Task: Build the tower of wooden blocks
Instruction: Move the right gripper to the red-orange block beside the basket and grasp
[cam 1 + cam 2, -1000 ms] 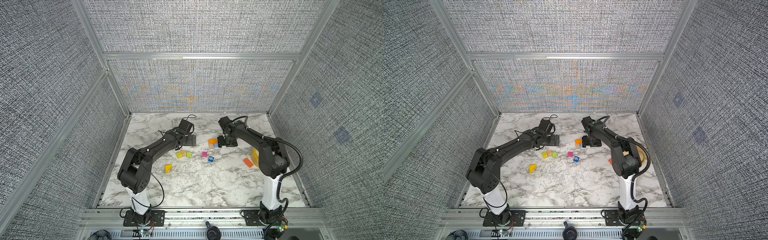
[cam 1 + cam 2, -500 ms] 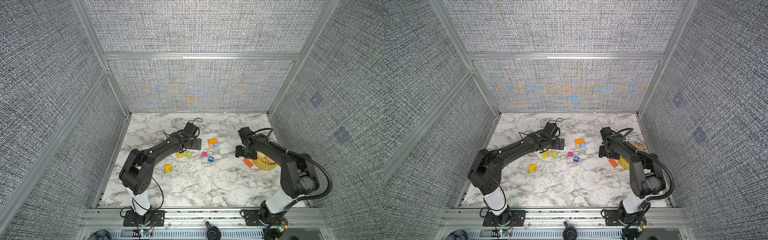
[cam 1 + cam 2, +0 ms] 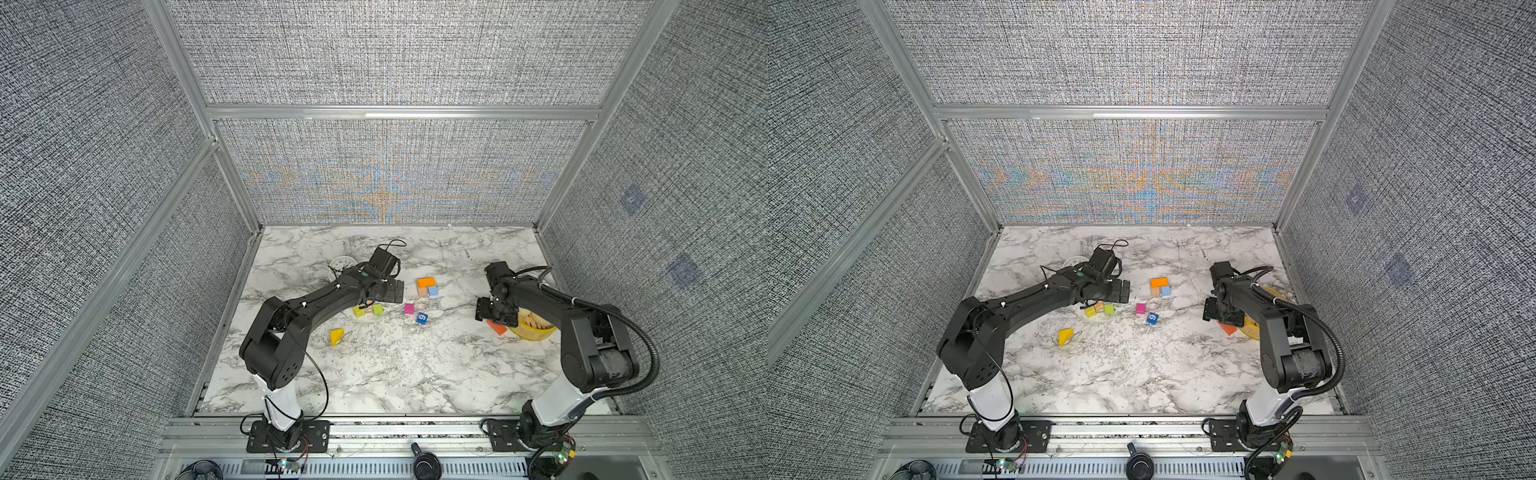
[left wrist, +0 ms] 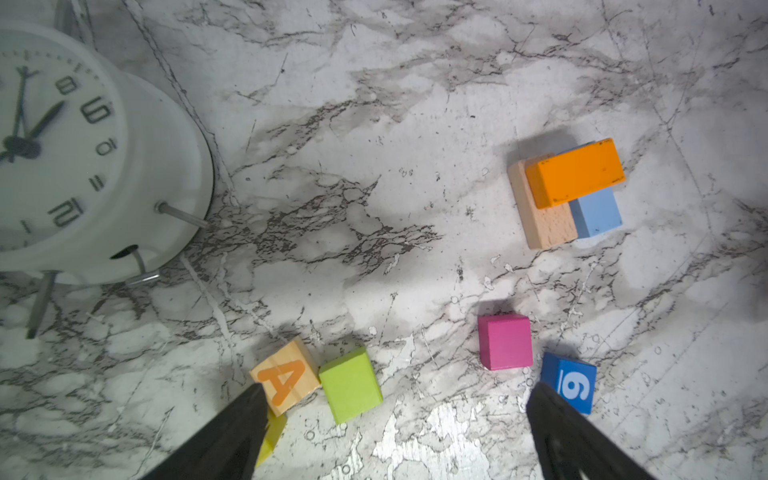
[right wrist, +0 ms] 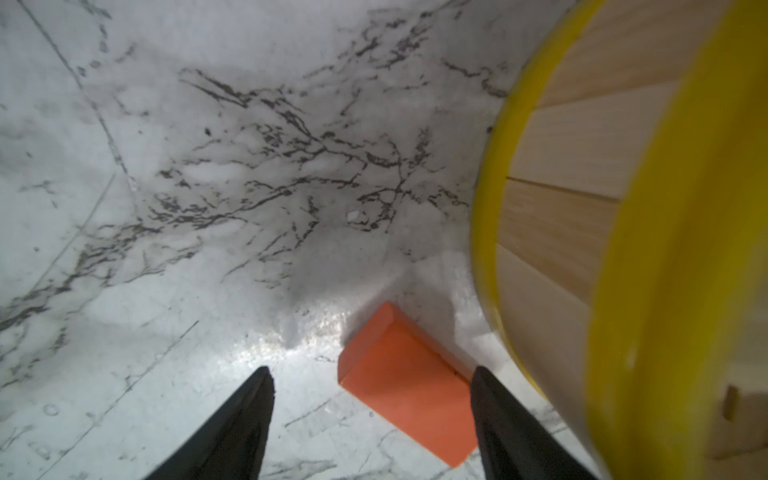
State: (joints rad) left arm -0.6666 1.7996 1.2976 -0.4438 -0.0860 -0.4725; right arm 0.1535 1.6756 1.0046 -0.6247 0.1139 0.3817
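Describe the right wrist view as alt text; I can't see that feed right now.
Open jaws frame a red-orange block lying flat on the marble table, off-centre toward the jaw nearer a yellow bowl. The bowl, holding tan wooden pieces, is close and blurred.

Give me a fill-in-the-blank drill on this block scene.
The ___ slab lies across the tan slab and the light blue slab.
The tan cube beside the green cube bears the letter ___.
The right gripper, jaws open, hangs by a red-orange block beside the yellow ___.
Missing: orange; A; bowl.
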